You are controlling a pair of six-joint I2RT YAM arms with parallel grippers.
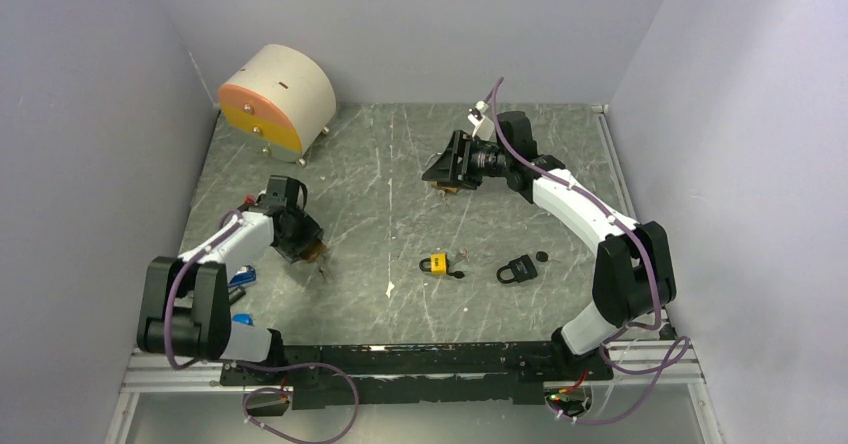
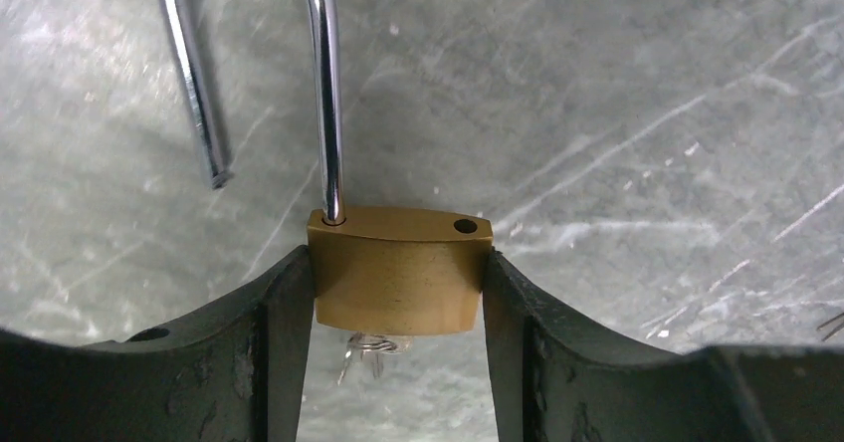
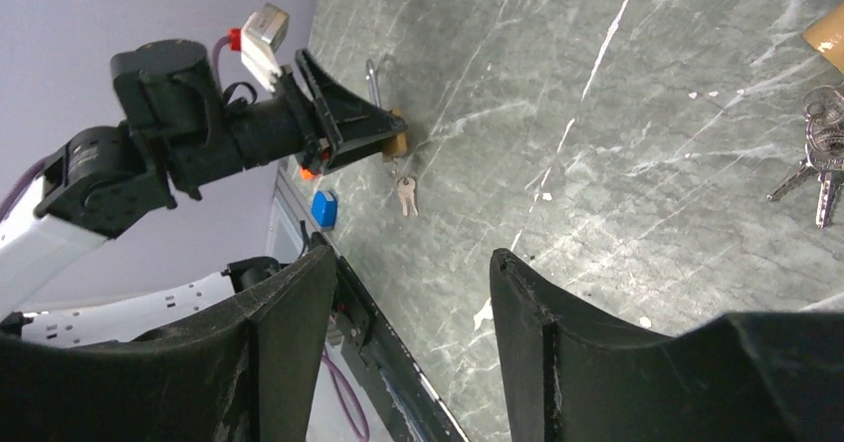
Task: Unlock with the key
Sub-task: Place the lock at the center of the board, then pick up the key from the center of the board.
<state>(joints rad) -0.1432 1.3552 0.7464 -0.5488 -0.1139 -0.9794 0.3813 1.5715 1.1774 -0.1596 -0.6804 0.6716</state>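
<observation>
My left gripper is shut on a brass padlock, one finger on each side of its body. Its steel shackle stands open: one leg sits in the body and the free end hangs loose to the left. A key on a small ring hangs from the lock's underside. In the top view this lock is at the left of the table. In the right wrist view the key dangles under the lock. My right gripper is open and empty, raised at the back middle.
A yellow padlock and a black padlock lie near the front middle, with a white scrap to their left. A round beige and orange box stands at the back left. A bunch of keys lies under the right arm.
</observation>
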